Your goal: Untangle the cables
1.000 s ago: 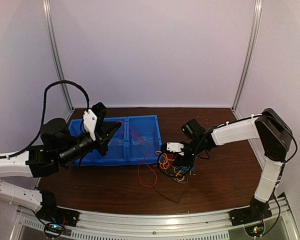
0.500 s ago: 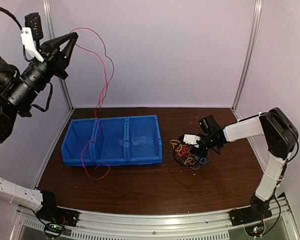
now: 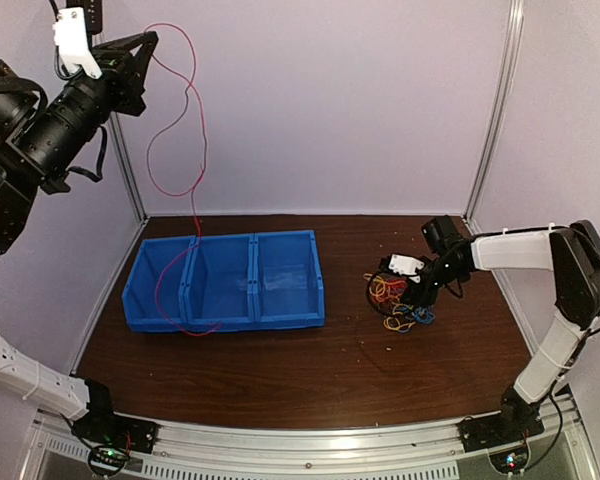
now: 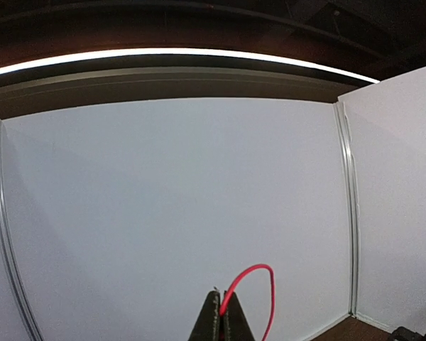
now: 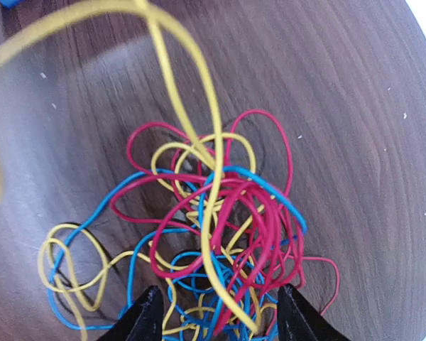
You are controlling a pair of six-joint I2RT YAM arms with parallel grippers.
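My left gripper (image 3: 148, 42) is raised high at the top left and shut on one red cable (image 3: 176, 115). The cable hangs in loops down into the blue bin (image 3: 280, 315), its end over the bin's front left. In the left wrist view the red cable (image 4: 259, 273) arcs out of my closed gripper (image 4: 221, 302). A knot of red, blue and yellow cables (image 3: 395, 300) lies on the table at right. My right gripper (image 3: 418, 292) is open just over the knot. In the right wrist view my open gripper (image 5: 216, 312) straddles the knot (image 5: 220, 234).
The blue three-compartment bin stands at centre left on the brown table (image 3: 280, 375). White walls enclose the table at the back and both sides. A metal rail (image 3: 310, 455) runs along the near edge.
My left gripper rose from bin level to the top left, pulling the red cable free of the knot. My right gripper and the knot shifted right.
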